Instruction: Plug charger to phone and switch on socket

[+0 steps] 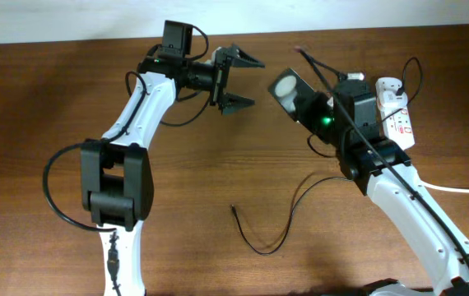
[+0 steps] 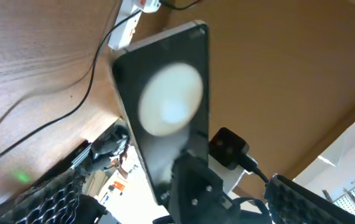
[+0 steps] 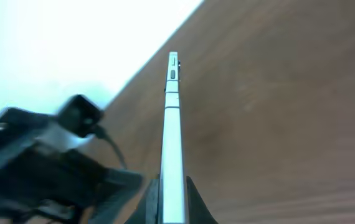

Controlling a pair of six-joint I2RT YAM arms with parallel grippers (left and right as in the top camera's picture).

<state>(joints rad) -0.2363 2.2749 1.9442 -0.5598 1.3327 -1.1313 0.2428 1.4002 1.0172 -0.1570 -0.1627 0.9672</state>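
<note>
Arms stand nearest the overhead lens: the left arm point(image 1: 136, 107) reaches up to 12 o'clock, and the right arm point(image 1: 415, 205) comes in from 5 o'clock toward 2. Under them spreads the brown wooden bench point(image 1: 53, 99).

The socket point(image 1: 397, 115) lies flat at 2 o'clock near the bench's right edge. A white adapter point(image 1: 388, 85) sits at its far end, and a thick white cord point(image 1: 465, 191) leaves toward 3 o'clock.

The phone point(image 1: 288, 86) is at 1 o'clock, between the two arms. It is tilted, its glossy screen turned toward the left wrist camera and showing a white round glare. The right fingers point(image 3: 151, 198) pinch it by one end — their own camera sees it edge-on, a thin pale strip clamped on both flat faces.

The left fingers point(image 1: 241, 101) are spread wide at 12 o'clock, holding nothing, just beside the phone but apart from it.

The charger point(image 1: 276, 242) lies loose on the bench at 6 o'clock — a thin black loop. It climbs toward the right arm, where it passes out of sight. Its small tip point(image 1: 233, 207) rests on bare wood, well apart from the phone.
</note>
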